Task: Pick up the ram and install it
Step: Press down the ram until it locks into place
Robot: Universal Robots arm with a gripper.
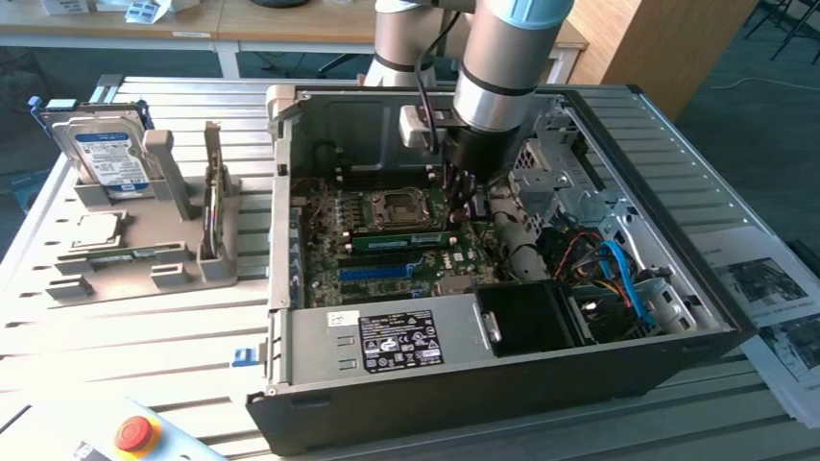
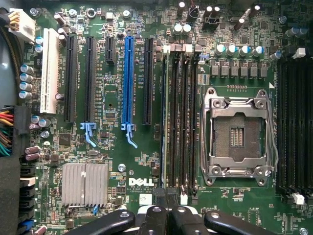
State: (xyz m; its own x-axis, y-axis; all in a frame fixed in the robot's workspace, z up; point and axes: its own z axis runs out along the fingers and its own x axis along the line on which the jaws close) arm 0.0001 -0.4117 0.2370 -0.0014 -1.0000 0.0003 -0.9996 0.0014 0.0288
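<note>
The black two-fingered gripper (image 2: 166, 215) is clenched, its fingertips pressed together, and in the exterior view the gripper (image 1: 468, 197) hangs low inside the open black metal computer case (image 1: 513, 384) on the end of the grey and silver arm. Its tip sits right over one end of the ram (image 2: 164, 122), a long, thin green circuit-board stick that the wrist view shows edge-on as a pale line along the outermost of the black memory slots. The fingertips do not pinch the stick but only meet each other. In the exterior view the ram (image 1: 397, 241) stands on edge, its green face showing, between the silver square processor socket (image 1: 395, 206) and the blue plastic expansion slot (image 1: 384, 272). The wrist view shows the same order: the processor socket (image 2: 238, 132), then the memory slots, then the blue slot (image 2: 128, 83), a white plastic slot (image 2: 50, 68) further out, and a ribbed silver heatsink (image 2: 84, 183) near the DELL lettering. Outside the case, towards the exterior view's left, a grey fixture holds a second green stick (image 1: 213, 192) upright and a blue-labelled hard drive (image 1: 109, 158). A red round button (image 1: 134, 432) sits at the table's near corner.
</note>
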